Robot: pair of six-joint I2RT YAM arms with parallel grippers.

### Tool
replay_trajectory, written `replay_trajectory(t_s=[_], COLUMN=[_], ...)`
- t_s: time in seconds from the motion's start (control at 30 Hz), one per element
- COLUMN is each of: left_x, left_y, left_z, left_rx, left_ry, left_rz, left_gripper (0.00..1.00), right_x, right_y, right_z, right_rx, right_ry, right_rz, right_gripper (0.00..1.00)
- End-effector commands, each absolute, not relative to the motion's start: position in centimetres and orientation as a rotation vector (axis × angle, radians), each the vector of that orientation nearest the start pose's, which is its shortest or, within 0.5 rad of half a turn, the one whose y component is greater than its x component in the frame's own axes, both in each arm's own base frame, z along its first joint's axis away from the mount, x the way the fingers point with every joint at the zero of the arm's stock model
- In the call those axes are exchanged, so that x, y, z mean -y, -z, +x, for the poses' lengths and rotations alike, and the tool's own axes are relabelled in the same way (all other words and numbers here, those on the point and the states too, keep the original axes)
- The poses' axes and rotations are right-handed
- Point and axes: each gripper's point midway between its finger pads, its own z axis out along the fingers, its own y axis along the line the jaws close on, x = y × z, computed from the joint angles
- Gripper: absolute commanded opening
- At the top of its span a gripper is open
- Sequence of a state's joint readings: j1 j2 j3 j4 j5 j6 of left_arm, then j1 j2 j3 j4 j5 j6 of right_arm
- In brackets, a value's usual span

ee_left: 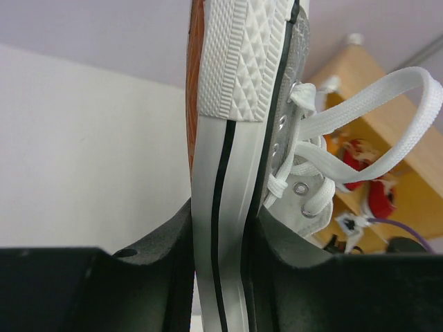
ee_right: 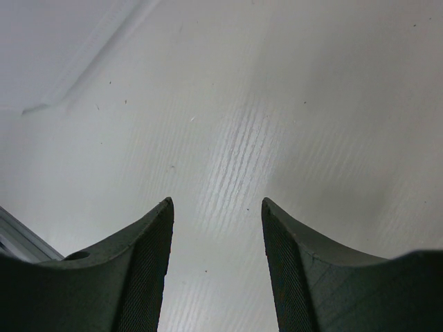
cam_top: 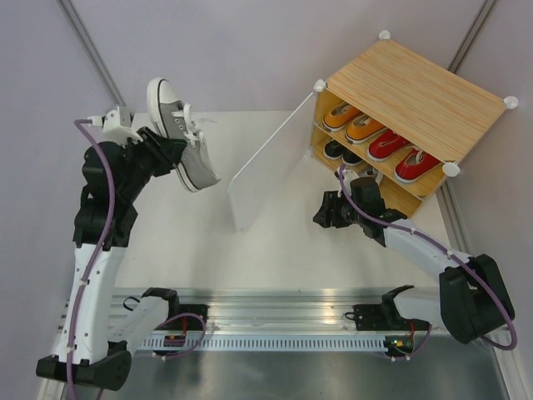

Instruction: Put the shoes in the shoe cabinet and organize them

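My left gripper [cam_top: 172,152] holds a grey sneaker [cam_top: 193,162] high above the table's left side, toe up. In the left wrist view the fingers [ee_left: 166,249] press on the shoe's white rubber edge [ee_left: 225,207], with its orange-brown outsole to the left and its white laces to the right. The shoe cabinet [cam_top: 416,87] stands at the back right with its frosted door [cam_top: 266,162] swung open. Two orange shoes [cam_top: 350,121] and two red shoes [cam_top: 401,154] sit on its upper shelf, and black shoes [cam_top: 341,153] sit below. My right gripper [cam_top: 321,215] hovers open in front of the cabinet, with only white table between its fingers [ee_right: 149,263].
The open door panel juts out toward the table's middle, between the two arms. A metal rail [cam_top: 275,321] runs along the near edge by the arm bases. Grey walls [cam_top: 250,42] close in the back and sides.
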State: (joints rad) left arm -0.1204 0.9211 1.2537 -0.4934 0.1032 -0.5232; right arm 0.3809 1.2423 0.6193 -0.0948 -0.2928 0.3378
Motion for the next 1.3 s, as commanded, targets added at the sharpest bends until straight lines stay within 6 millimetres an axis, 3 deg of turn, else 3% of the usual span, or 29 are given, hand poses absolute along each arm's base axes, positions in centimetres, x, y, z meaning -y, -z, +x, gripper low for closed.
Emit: replay_trajectory(t_s=[0.0,0.13,0.27,0.37,0.6,0.67,0.7,0.77,0.8,0.87,0.93,1.1,1.17,1.2,1.27], left_x=[11.6,13.6,14.7,15.7,16.8,17.1,17.2,17.4,17.5,17.7,17.8,18.5,18.9,19.0,19.3], left_y=[-49.5,-51.7,-52.2,-52.2,-50.6,-50.5,-50.0,-49.7,-49.1,-48.6,-47.5,-43.5,-41.7,-41.0,-39.3], left_z=[25.6,22.8,21.2,20.3,19.7,19.4,19.4,19.5,19.7,19.9,20.4,21.9,22.5,22.7,23.5], left_rx=[-1.422,-1.377,-1.371,-1.376,-1.407,-1.405,-1.415,-1.424,-1.442,-1.461,-1.49,-1.607,-1.658,-1.674,-1.722], left_ry=[0.75,0.856,0.928,0.993,1.091,1.119,1.128,1.152,1.162,1.182,1.191,1.248,1.276,1.275,1.287], left_rz=[0.095,0.234,0.31,0.37,0.426,0.438,0.435,0.426,0.416,0.407,0.391,0.354,0.341,0.334,0.317], left_gripper=[0.23,0.24,0.26,0.27,0.27,0.28,0.27,0.28,0.28,0.28,0.28,0.28,0.28,0.28,0.28], right_x=[-18.6,-18.6,-19.1,-20.6,-26.5,-28.2,-29.7,-31.6,-33.2,-35.0,-36.3,-35.0,-33.7,-32.9,-30.4], right_y=[-11.1,-11.7,-12.6,-14.2,-18.8,-19.0,-20.1,-19.7,-21.3,-21.1,-22.6,-24.0,-24.2,-25.3,-24.5], right_z=[28.5,28.7,29.4,30.6,33.6,34.8,35.0,36.0,36.3,36.9,37.2,37.9,38.1,37.8,38.2], right_rx=[-2.271,-2.25,-2.213,-2.164,-2.011,-1.98,-1.955,-1.953,-1.919,-1.918,-1.877,-1.835,-1.833,-1.812,-1.839], right_ry=[-0.728,-0.726,-0.742,-0.805,-0.979,-1.012,-1.051,-1.081,-1.111,-1.131,-1.159,-1.043,-0.951,-0.917,-0.754], right_rz=[-0.217,-0.221,-0.225,-0.214,-0.194,-0.173,-0.169,-0.166,-0.184,-0.199,-0.196,-0.208,-0.22,-0.225,-0.206], right_gripper=[0.59,0.59,0.59,0.59,0.59,0.59,0.59,0.59,0.59,0.59,0.59,0.59,0.59,0.59,0.59])
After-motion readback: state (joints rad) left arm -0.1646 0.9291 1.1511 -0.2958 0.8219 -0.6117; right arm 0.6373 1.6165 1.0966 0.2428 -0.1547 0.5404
